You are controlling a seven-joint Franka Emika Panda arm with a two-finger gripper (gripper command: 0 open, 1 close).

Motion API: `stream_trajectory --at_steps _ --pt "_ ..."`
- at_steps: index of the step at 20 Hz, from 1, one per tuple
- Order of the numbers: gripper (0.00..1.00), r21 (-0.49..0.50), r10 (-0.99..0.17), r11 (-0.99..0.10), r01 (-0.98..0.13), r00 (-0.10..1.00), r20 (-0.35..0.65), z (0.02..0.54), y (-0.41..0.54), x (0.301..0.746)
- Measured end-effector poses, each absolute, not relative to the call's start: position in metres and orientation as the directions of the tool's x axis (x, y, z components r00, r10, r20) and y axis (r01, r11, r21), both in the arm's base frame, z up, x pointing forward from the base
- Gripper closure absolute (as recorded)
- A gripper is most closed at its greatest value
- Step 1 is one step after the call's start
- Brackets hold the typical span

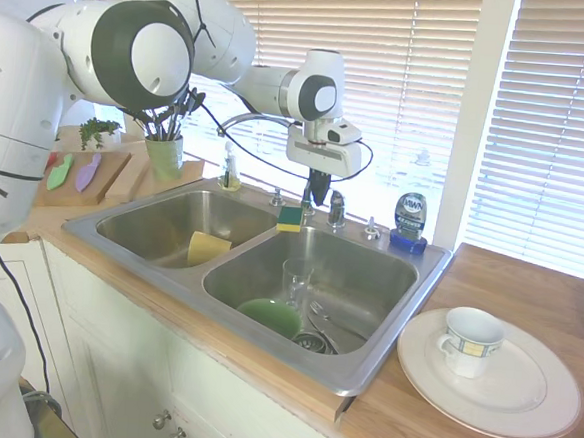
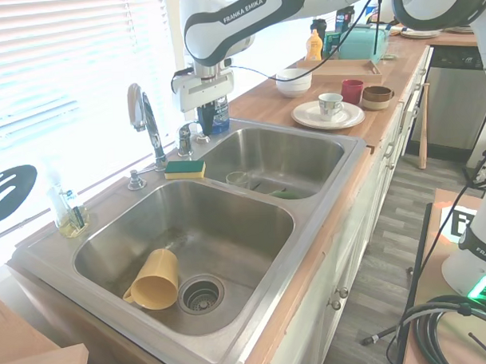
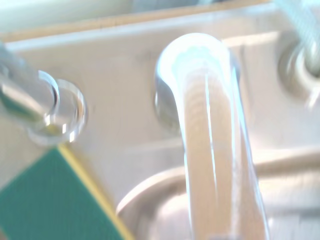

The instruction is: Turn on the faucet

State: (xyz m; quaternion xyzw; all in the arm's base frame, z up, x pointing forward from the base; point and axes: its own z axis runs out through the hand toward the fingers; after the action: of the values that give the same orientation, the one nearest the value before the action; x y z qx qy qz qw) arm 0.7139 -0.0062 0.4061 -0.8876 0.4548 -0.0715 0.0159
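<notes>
Gripper (image 1: 318, 196) hangs over the back ledge of the double sink (image 1: 149, 259), pointing down, just beside the faucet (image 1: 247, 122) lever handle (image 1: 337, 208). In the second exterior view the gripper (image 2: 203, 123) sits just to the right of that handle (image 2: 185, 138). State of the fingers: closed, since they read as one dark mass in both exterior views.

Faucet (image 2: 143, 117): chrome gooseneck rising from the middle of the back ledge, arch reaching toward the left basin as the first exterior view shows it. Lever handle on a short post just to the side of the spout base. Wrist view, blurred: the handle (image 3: 210, 130) fills the centre.

Green-and-yellow sponge (image 1: 290, 218) lies on the ledge at the divider, near the handle. Blue dish-soap bottle (image 1: 409, 221) stands on the far corner of the ledge. Yellow cup (image 2: 154, 279) lies on its side in one basin; a clear glass (image 1: 297, 280) stands in the other.

Worktop (image 1: 527, 296): white plate (image 1: 534, 406) carrying a mug (image 1: 471, 341).
</notes>
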Motion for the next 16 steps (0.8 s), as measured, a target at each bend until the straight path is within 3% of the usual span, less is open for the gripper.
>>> stream_trajectory --at_steps 11,16 --pt "1.00 -0.296 -0.822 -0.566 -0.769 0.504 0.263 0.421 -0.010 0.714" --pt "1.00 -0.334 -0.823 -0.565 -0.755 0.490 0.287 0.431 -0.010 0.704"
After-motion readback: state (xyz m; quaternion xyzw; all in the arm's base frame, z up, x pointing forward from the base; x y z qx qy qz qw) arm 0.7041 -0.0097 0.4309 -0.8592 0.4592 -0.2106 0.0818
